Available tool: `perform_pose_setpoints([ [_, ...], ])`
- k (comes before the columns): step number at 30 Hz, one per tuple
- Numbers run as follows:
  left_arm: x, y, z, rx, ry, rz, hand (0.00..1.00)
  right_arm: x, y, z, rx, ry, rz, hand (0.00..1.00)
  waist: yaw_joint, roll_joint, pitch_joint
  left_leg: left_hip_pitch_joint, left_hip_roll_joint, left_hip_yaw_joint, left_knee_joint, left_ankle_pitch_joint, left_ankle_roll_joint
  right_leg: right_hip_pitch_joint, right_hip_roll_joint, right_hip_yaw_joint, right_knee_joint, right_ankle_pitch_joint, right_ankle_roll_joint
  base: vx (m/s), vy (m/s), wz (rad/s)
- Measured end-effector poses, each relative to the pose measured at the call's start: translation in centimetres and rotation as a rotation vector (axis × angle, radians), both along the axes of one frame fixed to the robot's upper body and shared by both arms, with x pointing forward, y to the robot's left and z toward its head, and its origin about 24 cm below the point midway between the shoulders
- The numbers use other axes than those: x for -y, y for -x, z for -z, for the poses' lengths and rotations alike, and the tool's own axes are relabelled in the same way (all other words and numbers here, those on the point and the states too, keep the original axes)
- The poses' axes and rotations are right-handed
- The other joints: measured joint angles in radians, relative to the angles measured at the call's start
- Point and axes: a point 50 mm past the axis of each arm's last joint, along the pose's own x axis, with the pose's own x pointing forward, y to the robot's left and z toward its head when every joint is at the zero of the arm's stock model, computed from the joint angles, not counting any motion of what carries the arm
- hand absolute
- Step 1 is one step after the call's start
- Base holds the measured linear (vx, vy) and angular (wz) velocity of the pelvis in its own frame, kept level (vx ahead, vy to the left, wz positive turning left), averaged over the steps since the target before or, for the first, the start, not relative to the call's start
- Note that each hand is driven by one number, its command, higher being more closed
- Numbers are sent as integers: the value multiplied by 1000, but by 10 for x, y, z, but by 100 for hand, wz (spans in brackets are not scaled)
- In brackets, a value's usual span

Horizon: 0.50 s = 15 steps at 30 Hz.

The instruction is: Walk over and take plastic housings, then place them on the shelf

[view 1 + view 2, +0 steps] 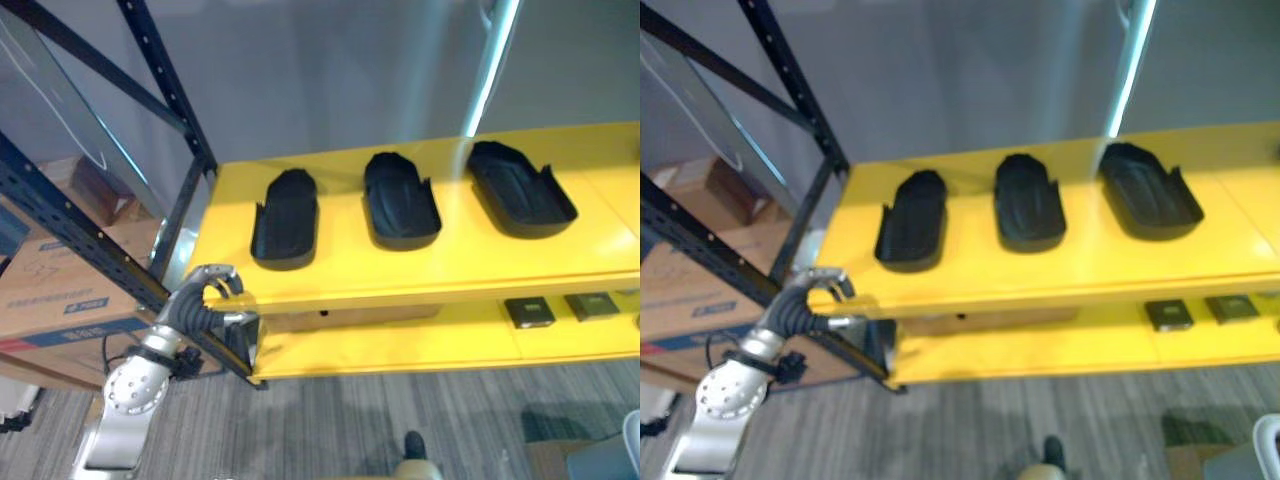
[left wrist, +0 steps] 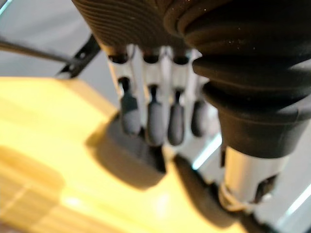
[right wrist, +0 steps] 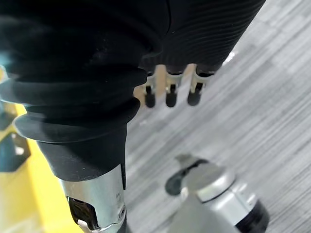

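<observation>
Plastic housings, three of them and all black, lie in a row on the yellow top shelf (image 1: 460, 262), open sides up and well apart from one another. The left housing (image 1: 285, 218) sits nearest the shelf's left end, the middle housing (image 1: 400, 200) is towards the centre, and the right housing (image 1: 520, 188) lies further along, close to the back edge.

The left hand (image 1: 215, 298) is at the front left corner of the shelf, just beside its front edge and short of the left housing. In its wrist view its fingers (image 2: 155, 121) are partly curled and closing over the yellow board, holding nothing. The right hand (image 3: 169, 94) hangs over the grey carpet floor (image 1: 350, 420) with its fingers relaxed and nothing in them.

Below, on the lower yellow shelf (image 1: 400, 345), two small dark square parts (image 1: 528, 312) lie side by side near its right end. A dark rack upright (image 1: 170, 90) rises at the shelf's left end, and a cardboard box (image 1: 50, 290) stands beyond it.
</observation>
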Motion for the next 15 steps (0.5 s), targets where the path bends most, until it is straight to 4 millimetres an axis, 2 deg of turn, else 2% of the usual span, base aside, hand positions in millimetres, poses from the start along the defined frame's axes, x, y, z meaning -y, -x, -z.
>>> perform_pose_setpoints([
  [5,1,-5,12,-111,-32,38,100,4,0,-1,-13,1,1,0,-6,11,4,0,-13,-1,-1,-1,8,0,-10,-2,0,0,1,-41,-12,1],
  [10,1,-21,25,-201,-18,15,100,4,2,-1,-17,0,4,0,-12,13,2,1,-15,-1,0,-1,9,0,-13,-2,0,1,2,-46,-32,-1],
  [15,6,-34,29,-218,-29,29,100,5,3,-1,-18,0,10,0,-24,15,1,1,-15,0,0,-1,9,0,-13,-2,0,2,3,-37,-34,0],
])
